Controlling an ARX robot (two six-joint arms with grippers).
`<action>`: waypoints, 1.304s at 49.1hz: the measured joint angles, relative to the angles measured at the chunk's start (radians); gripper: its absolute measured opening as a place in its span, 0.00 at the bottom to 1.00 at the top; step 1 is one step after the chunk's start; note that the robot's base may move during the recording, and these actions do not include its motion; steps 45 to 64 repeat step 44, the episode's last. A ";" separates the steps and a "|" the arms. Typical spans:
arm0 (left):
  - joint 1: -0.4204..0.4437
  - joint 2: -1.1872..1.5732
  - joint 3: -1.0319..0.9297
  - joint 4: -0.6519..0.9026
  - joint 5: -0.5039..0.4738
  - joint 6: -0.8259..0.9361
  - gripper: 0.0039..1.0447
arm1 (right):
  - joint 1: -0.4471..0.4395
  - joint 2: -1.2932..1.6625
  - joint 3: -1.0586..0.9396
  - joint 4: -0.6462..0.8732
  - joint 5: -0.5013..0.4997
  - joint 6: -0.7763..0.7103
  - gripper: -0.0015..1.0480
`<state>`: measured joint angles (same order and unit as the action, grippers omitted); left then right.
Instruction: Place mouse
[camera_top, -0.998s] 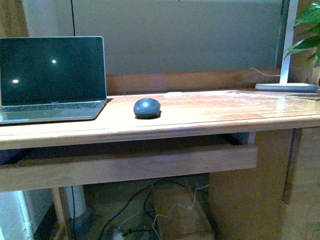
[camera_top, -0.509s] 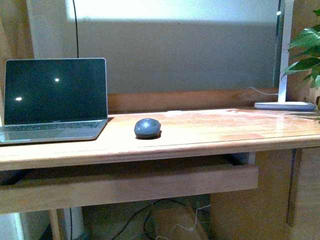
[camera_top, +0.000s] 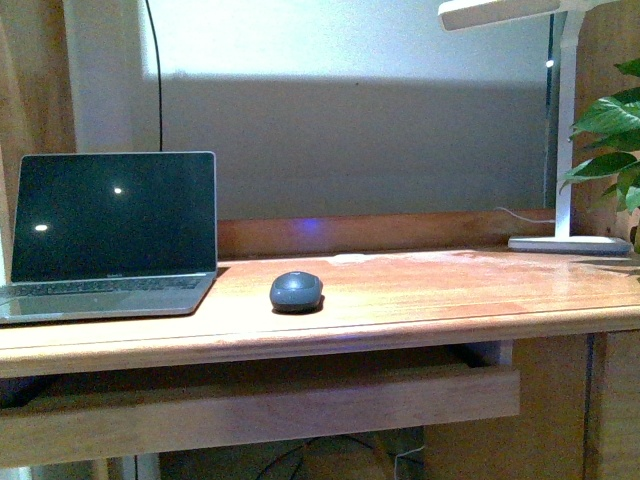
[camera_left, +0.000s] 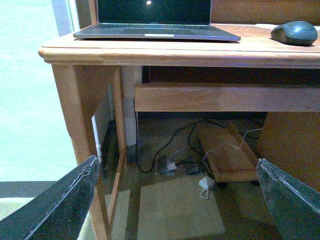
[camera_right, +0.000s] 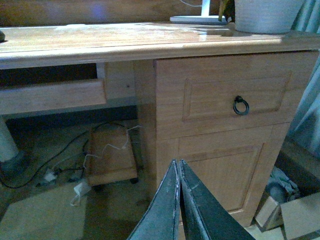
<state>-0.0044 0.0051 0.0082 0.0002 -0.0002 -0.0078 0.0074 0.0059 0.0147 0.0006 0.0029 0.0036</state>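
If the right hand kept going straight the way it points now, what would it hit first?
Most likely the desk's wooden cabinet front, below the ring-pull drawer. The shut right hand aims at that panel with nothing visibly between, though depth is hard to judge.

laptop (camera_top: 110, 245): left edge cut off | lamp (camera_top: 560, 120): head cropped | plant (camera_top: 610, 140): partly out

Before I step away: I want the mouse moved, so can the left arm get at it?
Probably yes: the mouse sits uncovered right of the laptop, though the open left gripper hangs below desktop level.
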 joint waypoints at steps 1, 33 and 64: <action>0.000 0.000 0.000 0.000 0.000 0.000 0.93 | -0.001 0.000 0.000 0.000 0.000 0.000 0.03; 0.000 0.000 0.000 0.000 0.000 0.000 0.93 | -0.003 0.000 0.000 0.000 0.000 -0.001 0.76; 0.000 0.000 0.000 0.000 0.000 0.000 0.93 | -0.003 0.000 0.000 0.000 0.000 -0.001 0.93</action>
